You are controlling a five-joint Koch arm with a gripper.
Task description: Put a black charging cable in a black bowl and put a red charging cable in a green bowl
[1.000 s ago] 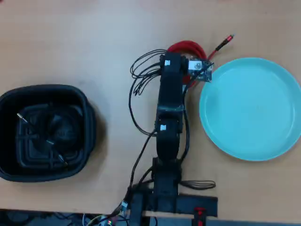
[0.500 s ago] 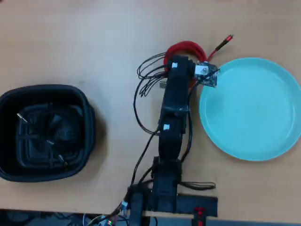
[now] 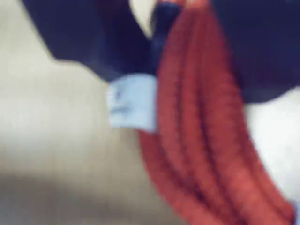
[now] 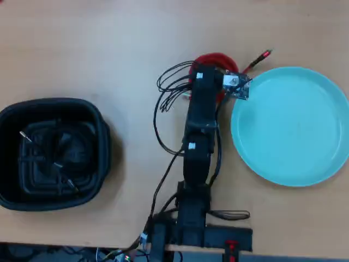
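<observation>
The red charging cable (image 3: 201, 140) fills the blurred wrist view, its strands running between the two dark jaws of my gripper (image 3: 187, 51), which looks shut on it. A pale band (image 3: 131, 108) sits beside the strands. From overhead the red coil (image 4: 218, 58) peeks out past the arm's wrist (image 4: 203, 82), and its plug (image 4: 263, 55) points up and to the right, past the rim of the green bowl (image 4: 292, 125). That bowl holds nothing. At the left stands the black bowl (image 4: 11, 125), with the black charging cable (image 4: 71, 150) lying inside it.
The arm's own black wires (image 4: 166, 93) loop out to the left of the wrist. Its base (image 4: 191, 229) is clamped at the table's near edge. Bare wooden tabletop (image 4: 98, 49) stretches across the far side.
The wrist has drawn slightly back toward the base, and the red coil and its plug have shifted the same way with it. Both bowls and the black cable stayed put.
</observation>
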